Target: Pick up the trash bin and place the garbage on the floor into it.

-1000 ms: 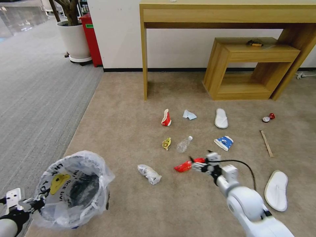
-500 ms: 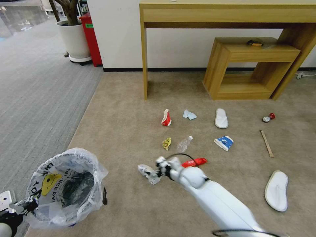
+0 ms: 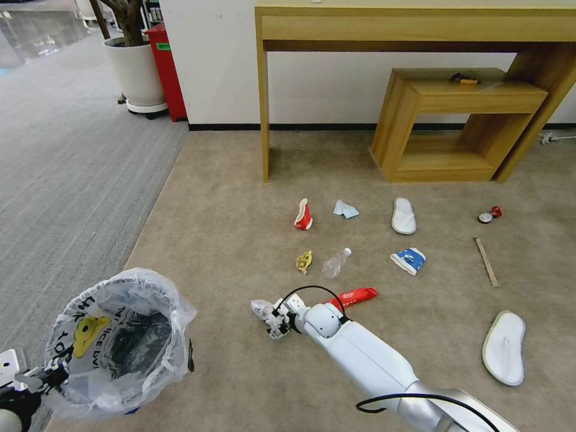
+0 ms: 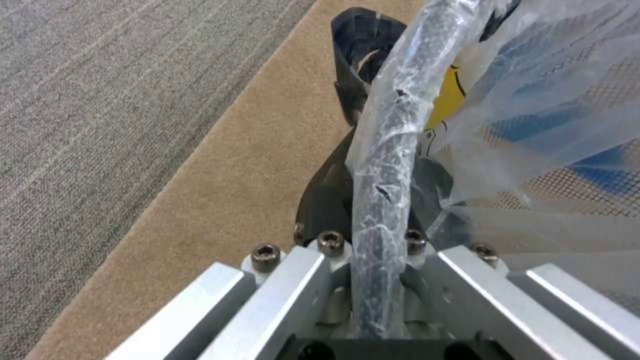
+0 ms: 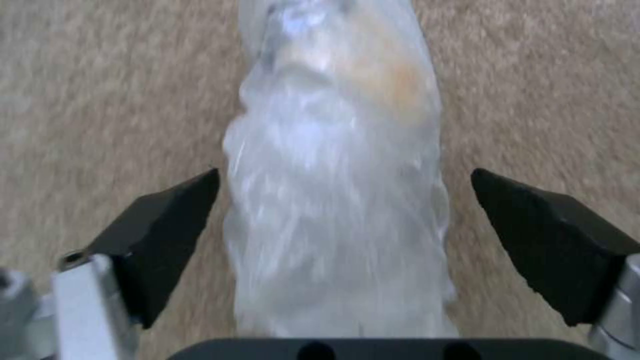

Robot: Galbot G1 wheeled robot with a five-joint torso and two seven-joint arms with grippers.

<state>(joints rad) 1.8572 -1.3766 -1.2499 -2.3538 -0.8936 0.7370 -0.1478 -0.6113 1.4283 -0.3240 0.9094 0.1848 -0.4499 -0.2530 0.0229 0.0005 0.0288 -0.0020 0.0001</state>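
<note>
The trash bin, black with a printed white bag, hangs low at my left. My left gripper is shut on its bag-wrapped rim. Garbage lies scattered on the beige floor. My right gripper is low over a crumpled white wad. In the right wrist view that gripper is open, one black pad on each side of the wad. A red packet lies just behind my right arm.
Farther out lie a red cup, blue tissue, yellow wrapper, clear bottle, blue cup, wooden stick, crushed can and two slippers. Wooden tables and a plant pot stand at the back.
My right arm swung left from the red packet to the crumpled white wad and lowered over it. The packet stays on the floor. The bin shifted slightly left.
</note>
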